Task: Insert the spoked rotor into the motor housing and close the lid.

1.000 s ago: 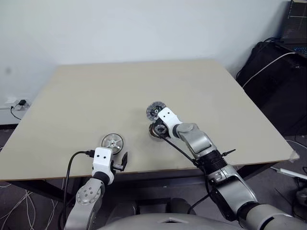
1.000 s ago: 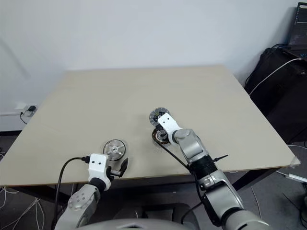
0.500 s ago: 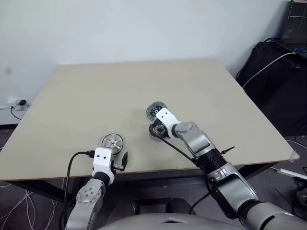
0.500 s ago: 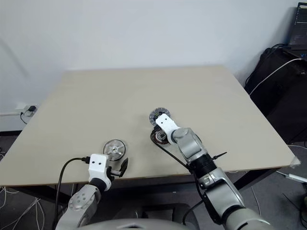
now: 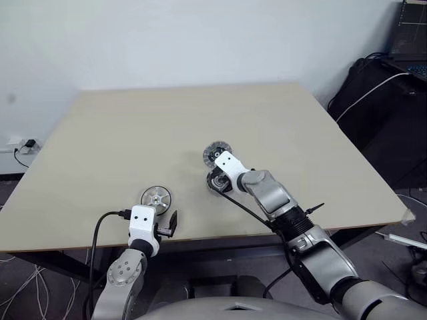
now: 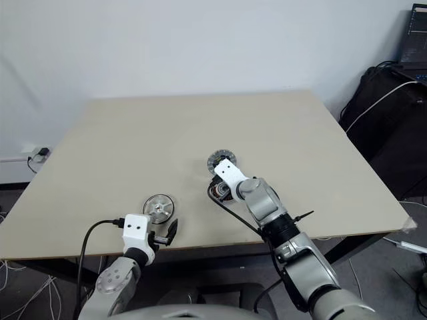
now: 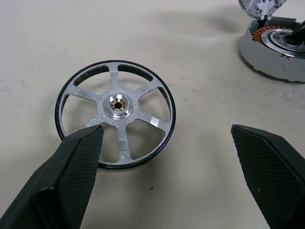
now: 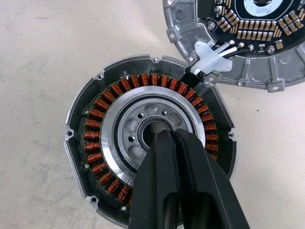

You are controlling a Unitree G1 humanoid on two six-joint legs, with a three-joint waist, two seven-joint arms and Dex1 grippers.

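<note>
Over the housing's centre: right gripper (image 8: pixel 172 136) fingers pressed together, tips at the bore, narrower than a second ago | housing (image 8: pixel 150 143) flat on table (image 5: pixel 133 127), lid (image 8: pixel 248 38) touching its rim | left gripper (image 7: pixel 167 138) fingers wide apart, unmoved, rotor (image 7: pixel 116 114) lying just ahead
</note>
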